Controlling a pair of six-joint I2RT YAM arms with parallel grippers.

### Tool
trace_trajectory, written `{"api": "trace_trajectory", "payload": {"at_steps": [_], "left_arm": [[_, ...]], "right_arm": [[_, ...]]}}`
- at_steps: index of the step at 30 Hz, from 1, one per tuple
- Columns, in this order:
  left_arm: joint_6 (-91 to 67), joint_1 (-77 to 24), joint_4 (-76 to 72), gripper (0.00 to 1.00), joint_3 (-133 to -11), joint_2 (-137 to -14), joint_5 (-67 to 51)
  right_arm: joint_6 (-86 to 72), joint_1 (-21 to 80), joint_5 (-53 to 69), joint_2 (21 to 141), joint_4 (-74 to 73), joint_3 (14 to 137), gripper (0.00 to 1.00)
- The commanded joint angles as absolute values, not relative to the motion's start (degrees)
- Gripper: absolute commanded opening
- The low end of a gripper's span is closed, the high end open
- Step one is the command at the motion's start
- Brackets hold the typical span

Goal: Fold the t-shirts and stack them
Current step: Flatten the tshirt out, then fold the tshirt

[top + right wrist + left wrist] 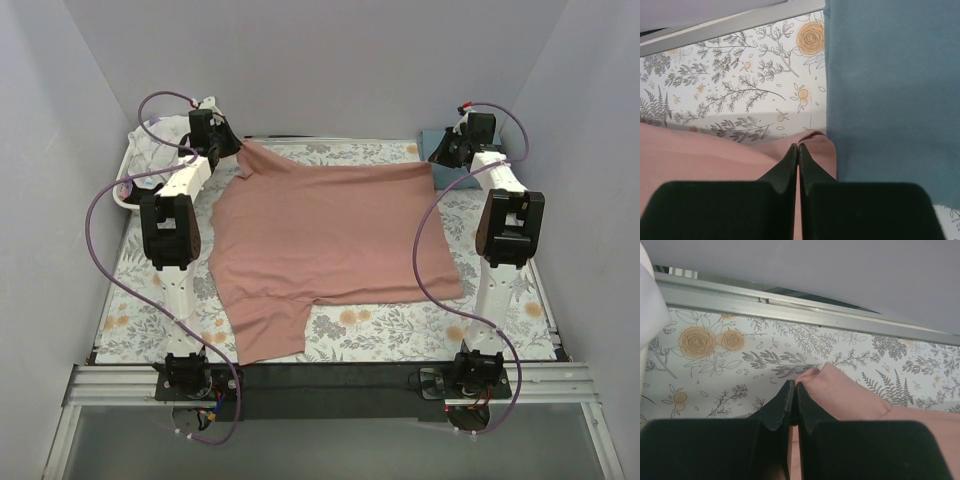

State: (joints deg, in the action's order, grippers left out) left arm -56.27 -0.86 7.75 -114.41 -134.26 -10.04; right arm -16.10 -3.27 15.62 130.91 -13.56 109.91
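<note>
A large dusty-pink t-shirt (pixel 330 235) lies spread over the floral cloth, one sleeve hanging toward the near edge. My left gripper (pixel 235 150) is shut on its far-left corner (pixel 812 377); the pink cloth shows pinched between the black jaws in the left wrist view. My right gripper (pixel 437 155) is shut on the far-right corner (pixel 815 142). A teal-blue t-shirt (pixel 890 90) lies flat just right of that corner, also seen at the back right (pixel 432 143) from above.
A white basket (pixel 150 160) with pale cloth sits at the back left beside the left arm. The floral cloth (pixel 390 330) covers the table. A metal rail (pixel 790 307) runs along the far edge. Grey walls enclose three sides.
</note>
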Motion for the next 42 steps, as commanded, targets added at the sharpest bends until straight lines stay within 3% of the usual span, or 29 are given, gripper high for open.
{"api": "trace_trajectory", "payload": {"at_steps": [1,21,42], "left_arm": [[-53.9,-0.4,5.7,0.0,-109.6,-127.5,-11.9],[-44.5,-0.4,9.4,0.0,-84.2,-100.4,-5.4],[-52.4,-0.5,15.8,0.0,-69.4,-93.5,-5.6]], "right_arm": [[-14.2,-3.3,17.9,126.7,-10.3,108.4,0.01],[-10.3,-4.0,12.5,110.2,-10.4,84.5,0.01],[-13.2,-4.4,8.0,106.4,-10.3,74.4,0.01]]}}
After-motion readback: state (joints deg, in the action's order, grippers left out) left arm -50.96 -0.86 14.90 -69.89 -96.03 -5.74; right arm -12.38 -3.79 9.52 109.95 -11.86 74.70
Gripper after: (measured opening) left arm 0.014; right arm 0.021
